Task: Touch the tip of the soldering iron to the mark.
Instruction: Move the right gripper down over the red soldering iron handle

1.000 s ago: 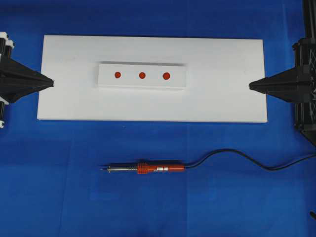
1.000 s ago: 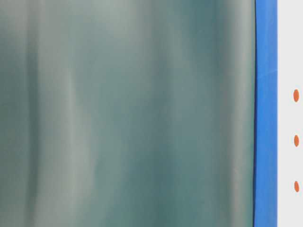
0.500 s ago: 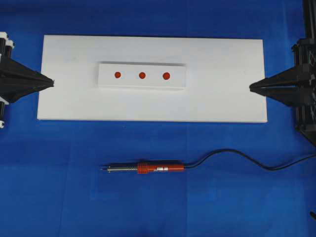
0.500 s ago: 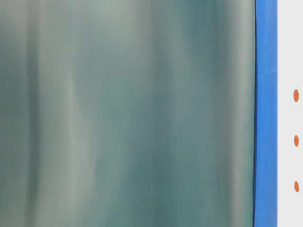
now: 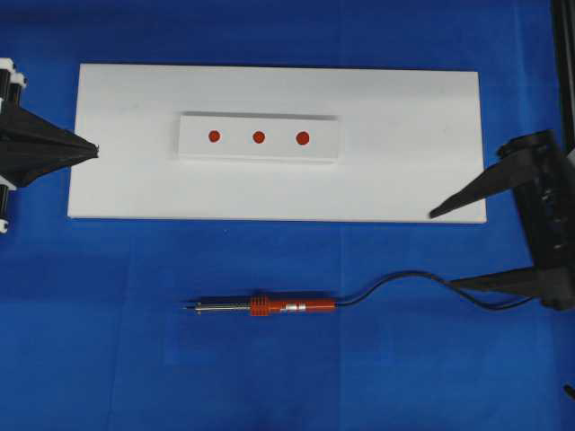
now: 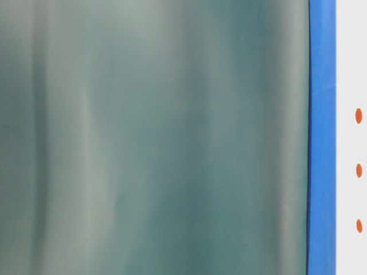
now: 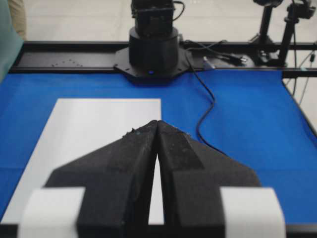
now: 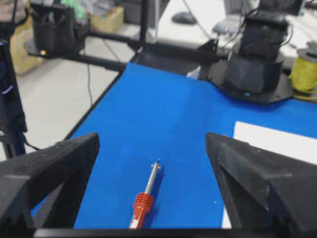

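The soldering iron [image 5: 269, 306] lies flat on the blue cloth in front of the white board, tip pointing left, black cord [image 5: 404, 277] trailing right. In the right wrist view the soldering iron [image 8: 143, 203] lies between and below the fingers. The mark [image 5: 259, 137] is the centre red dot on the white block [image 5: 234, 149]; the mark [image 6: 359, 170] also shows at table level. My right gripper [image 5: 442, 250] stands wide open at the right, empty, its near finger over the cord; from the wrist it is the right gripper [image 8: 152, 141]. My left gripper [image 5: 94, 150] is shut and empty at the board's left edge, also the left gripper [image 7: 157, 124].
The block sits on a large white board [image 5: 404, 117] on blue cloth. A smaller dot [image 5: 214, 136] and a larger dot [image 5: 303, 138] flank the mark. A blurred grey-green surface [image 6: 155, 137] fills most of the table-level view. An arm base [image 7: 152, 47] stands beyond the board.
My right gripper has gone from shut to wide open and has swung from the board's right edge towards the front, over the cord. The left gripper and the soldering iron have stayed put.
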Controlling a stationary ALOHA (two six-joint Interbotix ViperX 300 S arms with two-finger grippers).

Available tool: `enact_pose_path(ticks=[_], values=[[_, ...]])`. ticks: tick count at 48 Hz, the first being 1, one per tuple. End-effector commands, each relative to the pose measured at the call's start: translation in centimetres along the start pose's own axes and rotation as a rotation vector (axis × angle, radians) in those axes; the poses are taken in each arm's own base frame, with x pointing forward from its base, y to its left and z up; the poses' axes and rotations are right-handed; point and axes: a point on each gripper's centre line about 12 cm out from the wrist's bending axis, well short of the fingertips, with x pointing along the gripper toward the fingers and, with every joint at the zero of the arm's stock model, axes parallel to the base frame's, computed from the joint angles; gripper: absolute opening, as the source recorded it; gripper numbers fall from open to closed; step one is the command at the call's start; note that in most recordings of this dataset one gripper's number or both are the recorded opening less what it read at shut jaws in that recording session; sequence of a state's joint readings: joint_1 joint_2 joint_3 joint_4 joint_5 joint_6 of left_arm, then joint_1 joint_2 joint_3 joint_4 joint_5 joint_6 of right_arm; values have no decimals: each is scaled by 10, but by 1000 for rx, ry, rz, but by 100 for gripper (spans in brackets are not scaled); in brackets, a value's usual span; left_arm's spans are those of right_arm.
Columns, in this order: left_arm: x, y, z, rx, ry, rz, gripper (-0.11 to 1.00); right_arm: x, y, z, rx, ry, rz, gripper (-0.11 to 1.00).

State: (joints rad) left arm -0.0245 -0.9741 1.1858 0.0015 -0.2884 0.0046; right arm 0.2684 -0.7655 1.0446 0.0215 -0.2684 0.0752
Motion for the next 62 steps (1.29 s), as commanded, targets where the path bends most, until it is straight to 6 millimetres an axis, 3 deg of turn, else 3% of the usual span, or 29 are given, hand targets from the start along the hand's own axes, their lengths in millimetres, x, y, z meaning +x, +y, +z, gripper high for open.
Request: enact_pose_path(ticks=[1, 23, 34, 52, 62], values=[[1, 1, 3, 2, -8, 3, 0, 16, 2, 5, 6, 2, 3, 90], [0, 1, 0, 2, -2, 3, 0, 110, -4, -44, 82, 190, -48, 89], [0, 1, -1, 2, -3, 3, 0, 150, -9, -97, 145, 269, -101, 89], [-1, 1, -5, 3, 6, 3, 0, 177, -3, -165, 199, 351, -150, 89], [-1, 2, -8, 4, 12, 9, 0, 181, -11, -199, 230, 374, -215, 89]])
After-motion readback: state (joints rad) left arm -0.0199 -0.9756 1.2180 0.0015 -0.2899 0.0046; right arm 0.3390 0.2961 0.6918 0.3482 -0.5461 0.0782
